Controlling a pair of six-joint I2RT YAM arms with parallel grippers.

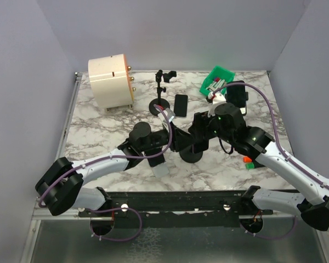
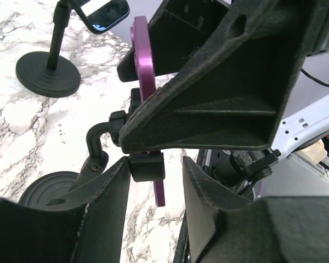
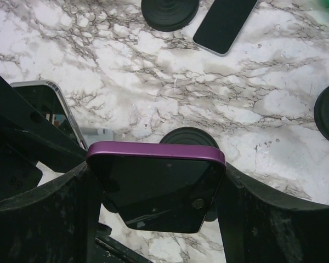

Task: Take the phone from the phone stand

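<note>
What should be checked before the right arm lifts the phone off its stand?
1. The purple phone sits inside the right gripper: ok.
2. Its fingers pressing both phone edges: cannot tell.
3. The left gripper steadies the phone stand: not ok, jaws open, gap beside it.
4. Phone free of the clamp: not ok, still held in it.
5. The other phone and second stand lie clear of the lift: ok.

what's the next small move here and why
Probably squeeze the left gripper shut on the stand's neck: the purple-cased phone sits between the right gripper's jaws but is mounted on the black phone stand, and the left gripper only straddles the stand's neck loosely.
</note>
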